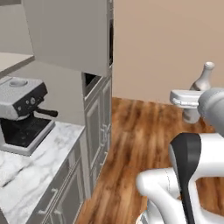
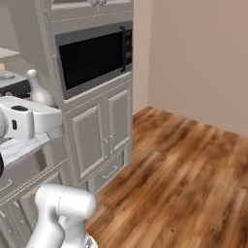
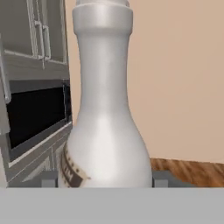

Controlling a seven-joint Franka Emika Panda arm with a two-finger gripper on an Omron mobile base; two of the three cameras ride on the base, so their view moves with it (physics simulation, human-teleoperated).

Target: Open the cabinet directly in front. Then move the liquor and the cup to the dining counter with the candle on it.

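The liquor [image 3: 103, 131], a pale grey bottle with a slender neck and a brown label band low on its body, stands upright between my gripper's [image 3: 105, 180] fingertips [image 3: 48, 179]. My gripper [image 1: 191, 109] is shut on its lower body and holds it in the air over the wooden floor. The liquor [image 1: 202, 80] rises above the white hand, and from the other side the liquor [image 2: 39, 93] shows above my gripper [image 2: 47, 107]. A greige door of the cabinet [image 1: 65, 33] hangs open at the upper left. The cup and the dining counter are out of view.
An espresso machine [image 1: 22, 113] sits on the short marble countertop [image 1: 30, 170] at left. A tall unit holds a built-in microwave [image 2: 92, 58] over panelled doors [image 2: 99, 133]. Wooden floor [image 2: 184, 184] stretches to the beige wall at right.
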